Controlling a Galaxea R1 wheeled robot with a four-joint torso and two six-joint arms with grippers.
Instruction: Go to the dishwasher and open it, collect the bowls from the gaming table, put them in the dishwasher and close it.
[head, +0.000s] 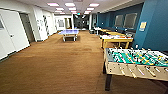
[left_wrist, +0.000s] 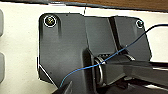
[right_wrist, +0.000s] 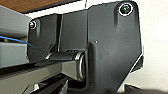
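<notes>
The gaming table (head: 130, 70) stands close at my right in the head view, with a green field, rows of figures on rods and pale wooden sides on dark legs. No bowls lie on it. The dishwasher is out of view. Both wrist views look at the robot's own dark plate and jointed bar against its pale body, with a blue cable across them.
Brown carpet (head: 57, 65) stretches ahead down a long room. A yellow table (head: 116, 39) stands beyond the gaming table along the blue right wall (head: 155, 27). A blue table-tennis table (head: 68, 32) is far ahead at centre. White doors (head: 12, 32) line the left wall.
</notes>
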